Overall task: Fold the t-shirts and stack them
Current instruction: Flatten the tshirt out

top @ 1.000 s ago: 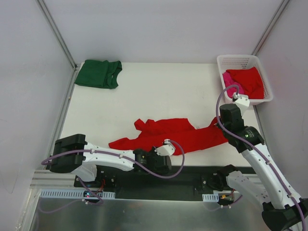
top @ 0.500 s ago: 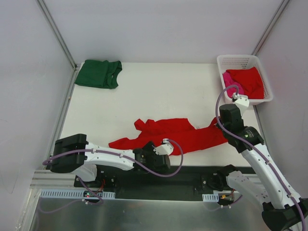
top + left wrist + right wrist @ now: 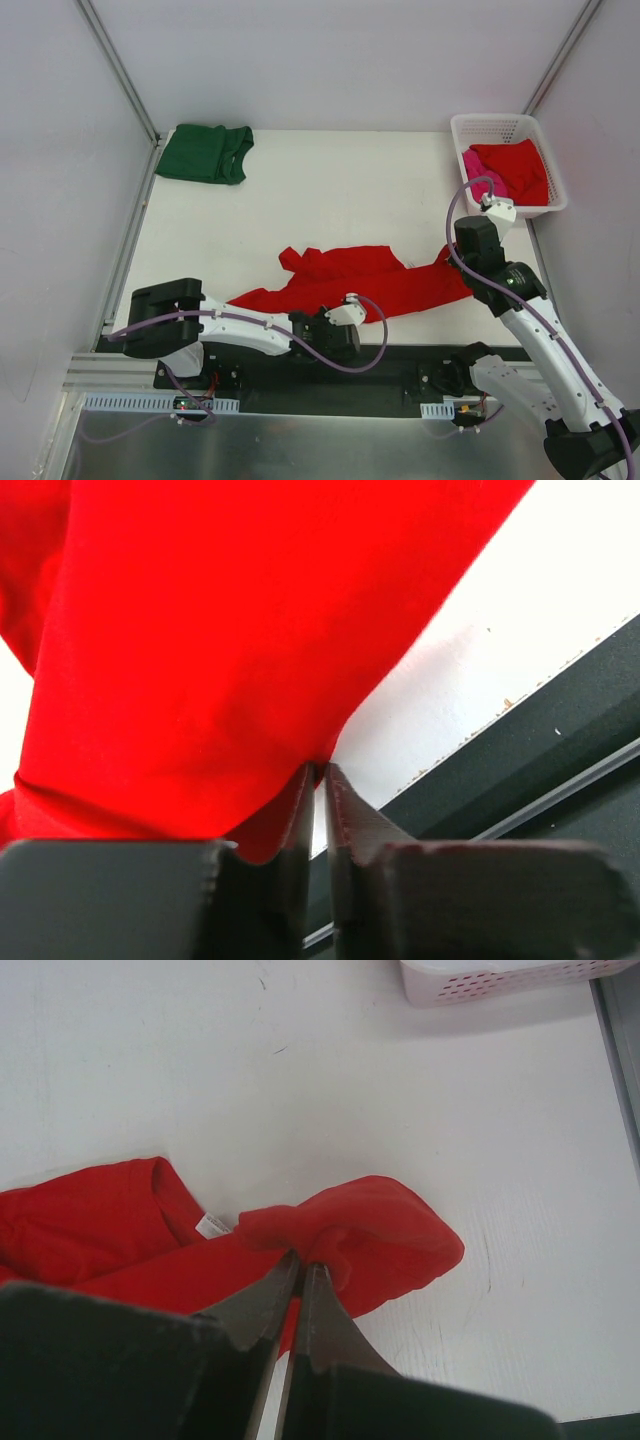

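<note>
White tabletop (image 3: 300, 200) fills the view, with the red t-shirt (image 3: 350, 280) lying rumpled across the lower centre. My left gripper (image 3: 318, 770) is pressed together on its near hem by the bottom edge. My right gripper (image 3: 298, 1258) nips a bunched fold at its right end. I'd draw both ends apart evenly and low, so the cloth flattens before any fold. Upper left lies the folded green t-shirt (image 3: 205, 153). Upper right, the basket (image 3: 456, 128) holds a second red tee (image 3: 520, 165) and a pink tee (image 3: 472, 166).
</note>
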Tool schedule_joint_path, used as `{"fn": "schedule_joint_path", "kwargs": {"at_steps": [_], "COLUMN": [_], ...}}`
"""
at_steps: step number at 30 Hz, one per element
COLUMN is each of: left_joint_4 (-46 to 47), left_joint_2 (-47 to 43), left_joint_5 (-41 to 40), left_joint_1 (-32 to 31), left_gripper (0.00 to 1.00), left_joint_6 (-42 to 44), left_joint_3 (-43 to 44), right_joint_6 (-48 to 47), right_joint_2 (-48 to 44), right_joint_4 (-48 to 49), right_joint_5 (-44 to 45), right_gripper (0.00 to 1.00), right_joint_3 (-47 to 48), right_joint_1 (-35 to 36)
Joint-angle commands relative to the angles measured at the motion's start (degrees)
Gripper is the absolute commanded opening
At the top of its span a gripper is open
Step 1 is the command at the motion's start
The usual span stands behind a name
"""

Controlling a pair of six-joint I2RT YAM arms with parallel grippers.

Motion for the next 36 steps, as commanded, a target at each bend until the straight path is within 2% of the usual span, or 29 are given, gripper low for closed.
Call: {"fn": "schedule_joint_path", "kwargs": {"at_steps": [1,4,11,18,19,22,23,24,27,36], "left_joint_4": [0.1,-0.7,-8.8,-13.6,-13.7,-13.6,-13.6,-13.6,-13.4,-5.8], "left_joint_2": [0.4,-3.1,-19.8,-28.1,-28.3,-27.6,-26.6,-26.0,-23.2,-15.2], "left_joint_5": [-0.7,-0.8,-3.3,-4.4,-3.9,-2.7,-2.5,-2.4,-1.8,1.1], "left_joint_1": [0.9,1.3,2.4,6.4,6.8,7.2,7.1,7.2,7.1,6.2], "left_gripper": [0.06,0.06,0.06,0.06,0.09,0.39,0.71,0.76,0.86,0.82], "left_joint_6": [0.6,1.1,1.1,3.4,3.6,3.3,2.9,2.2,1.8,1.9], "left_joint_3": [0.8,0.2,2.4,3.6,2.9,2.0,1.8,1.7,2.1,0.7], "right_joint_6": [0.4,0.4,0.7,1.3,1.3,1.3,1.3,1.2,1.3,1.1], "right_joint_2": [-0.4,-0.2,0.7,1.3,1.4,1.3,1.1,1.2,1.3,2.5], "right_joint_4": [0.6,0.7,1.3,2.1,2.1,2.0,2.0,2.0,2.1,2.7], "right_joint_5": [0.6,0.6,-0.7,-2.0,-2.0,-1.6,-1.7,-1.7,-1.9,-2.3], "right_gripper": [0.01,0.01,0.01,0.01,0.01,0.01,0.01,0.01,0.01,0.01], "right_joint_3": [0.5,0.4,0.2,-0.1,-0.1,-0.3,-0.3,-0.3,-0.4,-0.3], "right_joint_1": [-0.3,-0.3,-0.3,-0.3,-0.3,-0.2,-0.3,-0.3,-0.3,-0.3]}}
